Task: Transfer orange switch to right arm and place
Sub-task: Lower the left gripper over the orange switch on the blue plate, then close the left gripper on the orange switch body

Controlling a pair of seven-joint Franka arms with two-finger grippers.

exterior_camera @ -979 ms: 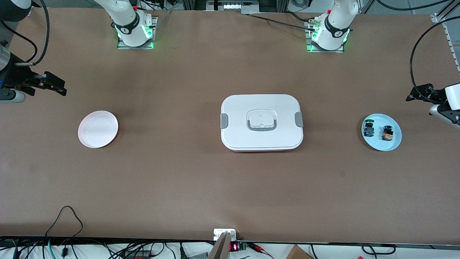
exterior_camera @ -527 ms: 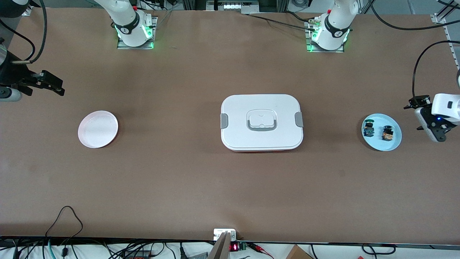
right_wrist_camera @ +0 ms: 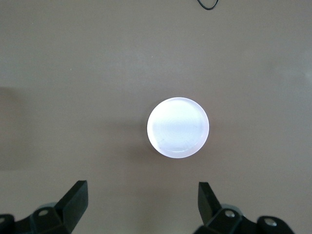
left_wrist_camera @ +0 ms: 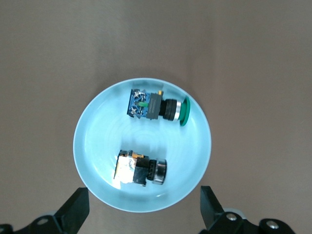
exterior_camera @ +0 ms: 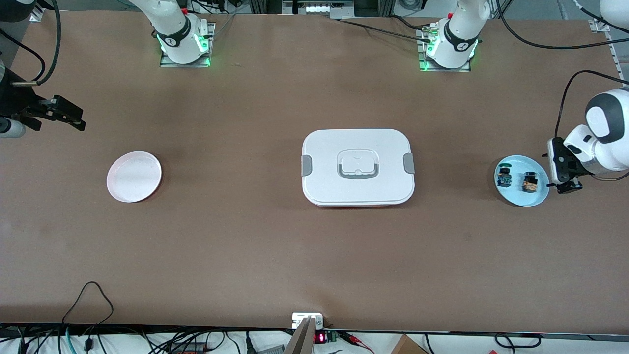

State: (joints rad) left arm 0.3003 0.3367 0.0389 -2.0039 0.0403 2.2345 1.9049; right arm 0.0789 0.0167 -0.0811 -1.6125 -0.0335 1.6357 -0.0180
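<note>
Bench (exterior_camera: 314, 255): brown surface, carrying all items below. Landmark: white lidded box (exterior_camera: 358, 167) at its middle.

Item 1. Blue plate (exterior_camera: 537, 198), toward the left arm's end of the bench from the box. Unmoved since the earlier frames.

Item 2. Orange switch (exterior_camera: 529, 182), lying on its side in the blue plate; black body, orange block at one end. In the left wrist view (left_wrist_camera: 140, 169) it rests free, untouched. Position unchanged.

Item 3. Second switch (exterior_camera: 503, 176), blue and green parts, also in the blue plate, beside the orange switch on the side toward the box; the two lie apart. Unchanged.

Item 4. Pink plate (exterior_camera: 133, 176), toward the right arm's end of the bench from the box. Nothing lies on it. Unchanged.

Item 5. Left gripper (exterior_camera: 565, 169): has swung in from the bench edge and now hangs over the rim of the blue plate. Fingers (left_wrist_camera: 74, 210) spread wide, holding nothing.

Item 6. Right gripper (exterior_camera: 66, 114): over bare bench near the pink plate, drawn slightly up and toward the bench edge compared with a second ago. Fingers (right_wrist_camera: 73, 197) spread wide, holding nothing.
</note>
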